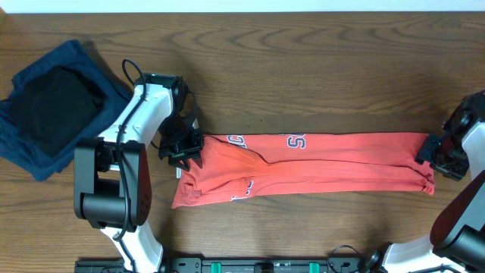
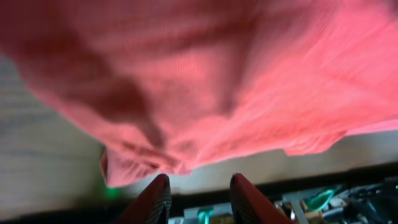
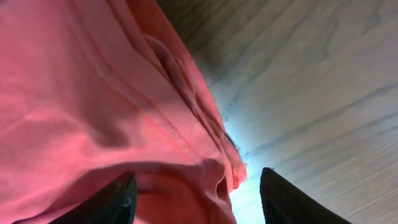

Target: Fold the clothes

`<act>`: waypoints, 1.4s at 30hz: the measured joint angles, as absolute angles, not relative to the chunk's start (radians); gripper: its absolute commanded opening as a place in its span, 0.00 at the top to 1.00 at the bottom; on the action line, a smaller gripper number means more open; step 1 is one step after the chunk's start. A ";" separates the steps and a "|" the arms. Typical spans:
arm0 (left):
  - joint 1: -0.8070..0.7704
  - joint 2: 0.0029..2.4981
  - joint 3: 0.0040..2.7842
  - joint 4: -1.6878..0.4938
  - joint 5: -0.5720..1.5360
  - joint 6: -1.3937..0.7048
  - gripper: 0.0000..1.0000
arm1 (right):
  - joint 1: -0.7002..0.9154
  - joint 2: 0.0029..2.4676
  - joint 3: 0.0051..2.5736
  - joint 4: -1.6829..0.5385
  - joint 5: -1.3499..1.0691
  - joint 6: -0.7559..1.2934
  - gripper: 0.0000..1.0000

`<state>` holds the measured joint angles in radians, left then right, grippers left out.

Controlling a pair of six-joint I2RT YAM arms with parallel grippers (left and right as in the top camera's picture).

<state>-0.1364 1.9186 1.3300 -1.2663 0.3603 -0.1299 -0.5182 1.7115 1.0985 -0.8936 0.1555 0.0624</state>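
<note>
The clothes, a coral-red T-shirt with white lettering along its far edge, lie folded into a long strip across the table. My left gripper hovers at the strip's left end. In the left wrist view its fingers stand apart with nothing between them, and the shirt's edge hangs just beyond the tips. My right gripper is at the strip's right end. Its fingers are spread wide, with the shirt's bunched corner lying loose between them.
A navy-blue garment with a black garment on top lies at the back left. The arm bases and a rail run along the table's front edge. The wooden table stretches behind the shirt.
</note>
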 measured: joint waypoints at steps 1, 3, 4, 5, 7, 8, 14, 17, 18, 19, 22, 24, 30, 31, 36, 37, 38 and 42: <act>-0.136 1.918 1.330 -1.245 0.360 -0.130 0.66 | -0.521 1.711 1.087 -0.874 0.154 0.062 0.37; -0.137 1.918 1.330 -1.200 0.367 -0.131 0.66 | -0.525 1.711 1.062 -0.834 0.153 0.060 0.37; -0.137 1.919 1.330 -1.176 0.381 -0.131 0.66 | -0.528 1.711 1.047 -0.811 0.150 0.059 0.37; -0.137 1.918 1.330 -1.155 0.398 -0.131 0.66 | -0.529 1.712 1.036 -0.795 0.149 0.059 0.37; -0.142 1.918 1.330 -1.114 0.433 -0.130 0.65 | -0.534 1.712 1.021 -0.773 0.146 0.059 0.36; -0.147 1.918 1.330 -1.098 0.446 -0.130 0.65 | -0.534 1.712 1.015 -0.759 0.144 0.058 0.36; -0.196 1.918 1.330 -1.089 0.486 -0.130 0.65 | -0.534 1.712 0.978 -0.682 0.084 0.034 0.36; -0.213 1.918 1.330 -1.092 0.494 -0.130 0.64 | -0.534 1.712 0.938 -0.635 0.066 0.028 0.36; -0.217 1.919 1.330 -1.091 0.495 -0.130 0.64 | -0.534 1.712 0.922 -0.615 0.057 0.025 0.36; -0.219 1.918 1.330 -1.092 0.495 -0.130 0.64 | -0.534 1.712 0.905 -0.593 0.047 0.023 0.35; -0.220 1.919 1.330 -1.095 0.495 -0.130 0.64 | -0.535 1.702 0.887 -0.563 0.037 0.014 0.44; -0.220 1.918 1.330 -1.101 0.495 -0.130 0.64 | -0.535 1.699 0.879 -0.550 0.021 0.005 0.63; -0.220 1.918 1.330 -1.126 0.495 -0.130 0.65 | -0.534 1.699 0.886 -0.561 -0.009 0.003 0.98; -0.220 1.918 1.330 -1.129 0.495 -0.130 0.65 | -0.534 1.699 0.896 -0.581 -0.007 0.002 0.99; -0.213 1.915 1.330 -1.145 0.494 -0.126 0.66 | -0.534 1.700 0.985 -0.723 0.017 0.003 0.99; -0.207 1.910 1.330 -1.146 0.492 -0.126 0.66 | -0.533 1.700 1.022 -0.761 0.019 0.003 0.99; -0.200 1.903 1.330 -1.147 0.490 -0.126 0.66 | -0.533 1.700 1.058 -0.795 0.020 0.003 0.99; -0.150 1.849 1.330 -1.157 0.482 -0.125 0.66 | -0.511 1.696 1.199 -0.930 0.027 0.002 0.99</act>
